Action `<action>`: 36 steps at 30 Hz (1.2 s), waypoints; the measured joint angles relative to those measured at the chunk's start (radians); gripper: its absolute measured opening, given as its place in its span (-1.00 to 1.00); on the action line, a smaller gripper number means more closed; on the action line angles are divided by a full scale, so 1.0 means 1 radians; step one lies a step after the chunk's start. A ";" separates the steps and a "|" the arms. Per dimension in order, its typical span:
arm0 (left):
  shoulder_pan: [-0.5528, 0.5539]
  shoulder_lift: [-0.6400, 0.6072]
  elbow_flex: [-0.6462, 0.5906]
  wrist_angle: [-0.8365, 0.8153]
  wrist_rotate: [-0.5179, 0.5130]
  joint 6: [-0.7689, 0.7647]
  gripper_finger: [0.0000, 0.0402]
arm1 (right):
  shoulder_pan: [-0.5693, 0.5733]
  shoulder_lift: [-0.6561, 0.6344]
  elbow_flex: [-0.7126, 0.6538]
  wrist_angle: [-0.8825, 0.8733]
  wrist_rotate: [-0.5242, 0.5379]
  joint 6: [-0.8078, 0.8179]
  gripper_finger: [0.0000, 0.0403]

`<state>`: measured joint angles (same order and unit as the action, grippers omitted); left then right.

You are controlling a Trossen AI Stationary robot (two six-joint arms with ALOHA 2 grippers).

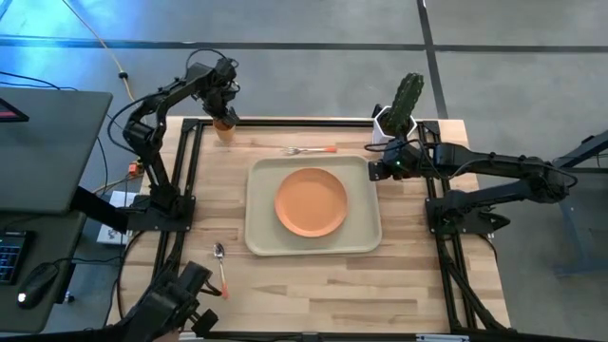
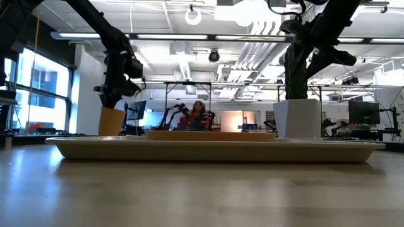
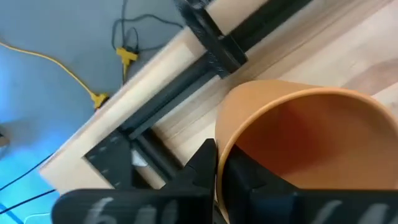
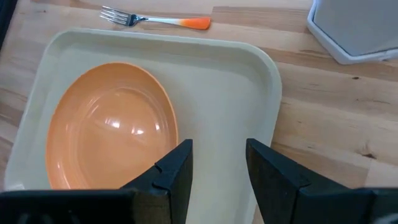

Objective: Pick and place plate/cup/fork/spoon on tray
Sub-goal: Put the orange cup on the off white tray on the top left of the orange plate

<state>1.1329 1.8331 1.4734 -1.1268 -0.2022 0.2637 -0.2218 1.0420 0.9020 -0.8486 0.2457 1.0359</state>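
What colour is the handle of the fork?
Orange, fading to white toward the tines; the fork shows best in the right wrist view.

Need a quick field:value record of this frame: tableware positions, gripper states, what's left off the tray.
tray: table centre
plate: on tray
cup: far left corner of table, off tray, upright
fork: on table beyond tray's far rim
spoon: on table near tray's near left corner
left gripper: at cup, fingers straddling its rim, shut on it
right gripper: open, over tray's right far corner, holding nothing
remaining: cup, fork, spoon
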 joint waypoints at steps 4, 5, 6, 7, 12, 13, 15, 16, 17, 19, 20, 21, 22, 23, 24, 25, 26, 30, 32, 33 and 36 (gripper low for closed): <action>-0.038 -0.095 0.001 -0.010 -0.001 -0.042 -0.99 | 0.000 0.000 0.000 0.000 0.002 -0.023 -0.30; -0.059 -0.122 0.001 -0.023 0.008 -0.059 -0.99 | 0.000 0.000 0.000 0.000 0.008 -0.024 -0.30; -0.085 -0.149 0.001 -0.037 0.020 -0.078 -0.99 | 0.000 0.000 0.000 0.000 0.013 -0.024 -0.30; -0.114 -0.182 -0.003 -0.040 0.035 -0.094 -0.99 | 0.000 0.000 0.000 0.000 0.017 -0.025 -0.30; -0.326 -0.285 -0.039 -0.033 0.066 -0.221 -0.99 | -0.001 0.000 0.000 0.000 0.034 -0.050 -0.30; -0.373 -0.288 -0.045 -0.033 0.065 -0.249 -1.00 | -0.001 0.000 0.000 0.000 0.034 -0.051 -0.30; -0.469 -0.286 -0.060 -0.024 0.061 -0.301 -1.00 | -0.001 0.000 0.000 0.000 0.034 -0.056 -0.30; -0.512 -0.280 -0.071 -0.012 0.061 -0.325 -1.00 | -0.001 0.000 0.000 0.000 0.033 -0.068 -0.30; -0.552 -0.273 -0.083 0.008 0.060 -0.342 -1.00 | -0.001 0.000 0.000 0.000 0.030 -0.076 -0.30; -0.612 -0.257 -0.114 0.063 0.059 -0.370 -1.00 | -0.001 0.000 0.000 0.000 0.016 -0.095 -0.30; -0.633 -0.245 -0.121 0.077 0.059 -0.388 -1.00 | -0.001 0.000 0.000 0.000 0.007 -0.102 -0.30; -0.648 -0.229 -0.121 0.078 0.061 -0.403 -1.00 | -0.001 0.000 0.000 0.000 -0.001 -0.110 -0.30; -0.657 -0.214 -0.121 0.076 0.063 -0.415 -1.00 | -0.001 0.000 0.000 0.000 -0.006 -0.117 -0.30; -0.663 -0.200 -0.121 0.073 0.063 -0.422 -1.00 | 0.000 0.000 0.000 0.000 -0.007 -0.120 -0.30; -0.668 -0.186 -0.121 0.072 0.064 -0.429 -1.00 | 0.004 0.000 0.000 0.000 -0.005 -0.121 -0.30; -0.671 -0.171 -0.121 0.071 0.070 -0.435 -1.00 | 0.010 0.000 0.000 0.000 0.003 -0.120 -0.30; -0.674 -0.153 -0.121 0.070 0.081 -0.436 -1.00 | 0.017 0.000 0.000 0.000 0.017 -0.118 -0.30; -0.695 -0.089 -0.121 0.078 0.105 -0.450 -1.00 | 0.051 0.000 0.000 0.006 0.035 -0.120 -0.30; -0.704 -0.064 -0.121 0.082 0.107 -0.464 -0.99 | 0.071 0.000 0.000 0.008 0.035 -0.129 -0.30; -0.707 -0.053 -0.121 0.080 0.108 -0.473 -0.98 | 0.080 0.000 0.000 0.009 0.039 -0.137 -0.30; -0.714 -0.042 -0.119 0.079 0.124 -0.489 -0.96 | 0.101 0.000 0.000 0.020 0.050 -0.147 -0.30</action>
<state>0.4193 1.7912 1.3544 -1.0473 -0.0783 -0.2255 -0.1211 1.0420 0.9020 -0.8291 0.2962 0.8886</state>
